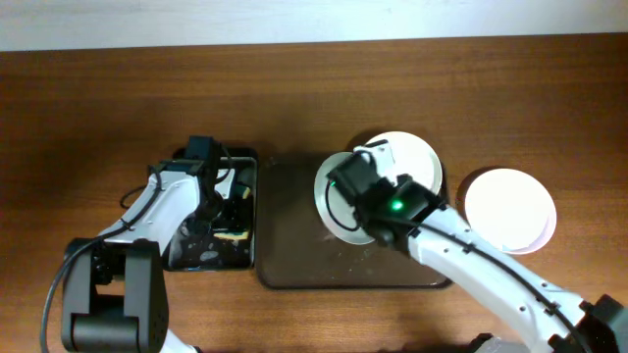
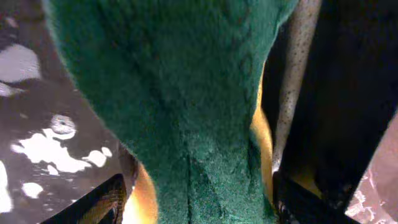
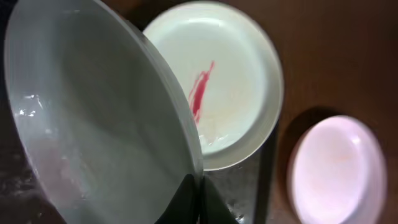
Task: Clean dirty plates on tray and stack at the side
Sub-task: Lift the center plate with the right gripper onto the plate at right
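1 tilted plate (image 3: 93, 124) is pinched by the right hand (image 3: 199, 199) above the tray (image 1: 294, 230); the left hand (image 1: 216, 214) is closing on a green sponge (image 2: 180, 87).

left half of tray (image 1: 289, 226) lies bare and open from above; tilted plate (image 1: 328, 208) and right arm (image 1: 471, 260) overhang its right half; black container (image 1: 211, 259) borders the tray's left edge.

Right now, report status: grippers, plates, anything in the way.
Left gripper closing on green sponge in black container. Right gripper clamps tilted plate over tray. Smeared plate close behind; third plate off tray.
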